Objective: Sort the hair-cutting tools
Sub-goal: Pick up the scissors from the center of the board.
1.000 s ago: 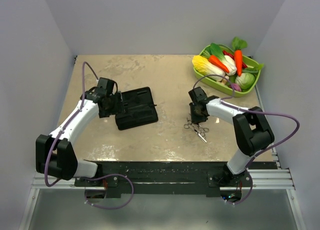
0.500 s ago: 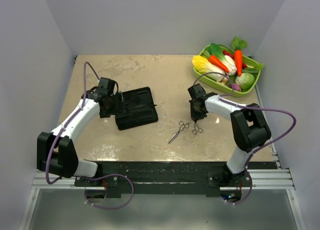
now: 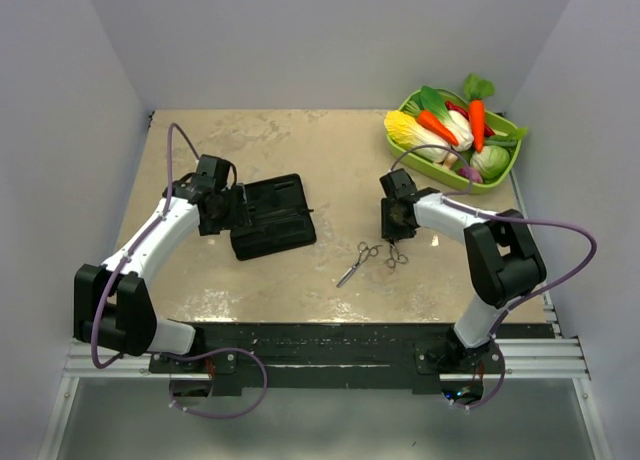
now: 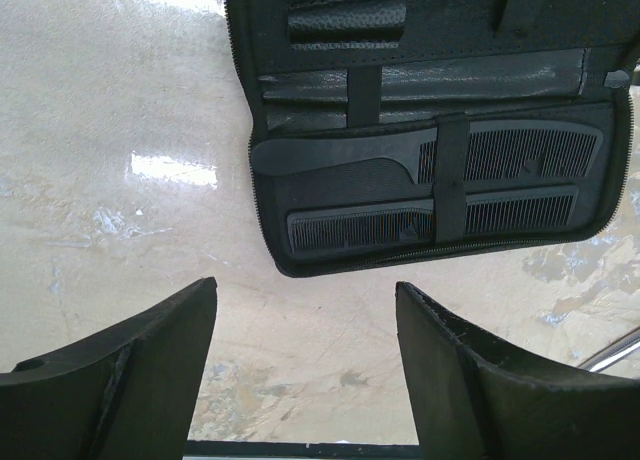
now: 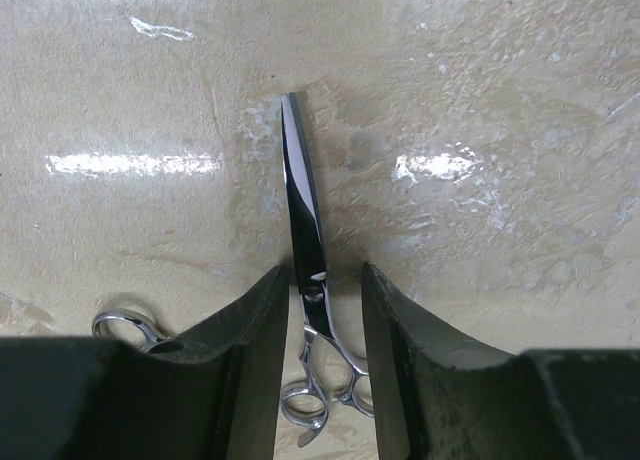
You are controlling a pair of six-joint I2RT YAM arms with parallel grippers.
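both combs are sitting in the case; both scissors are lying loose lower centre, right end effector straddling one unclenched, left end effector released

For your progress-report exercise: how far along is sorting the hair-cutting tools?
Done: two slim black combs sit strapped in the open black zip case. In hand: the right gripper, open, straddles one small silver metal scissors lying on the beige tabletop. To do: both are outside the case, the second scissors alongside; the open left gripper hovers nearby.

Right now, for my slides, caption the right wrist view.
Right tool, open, straddles silver scissors lying flat on the table.
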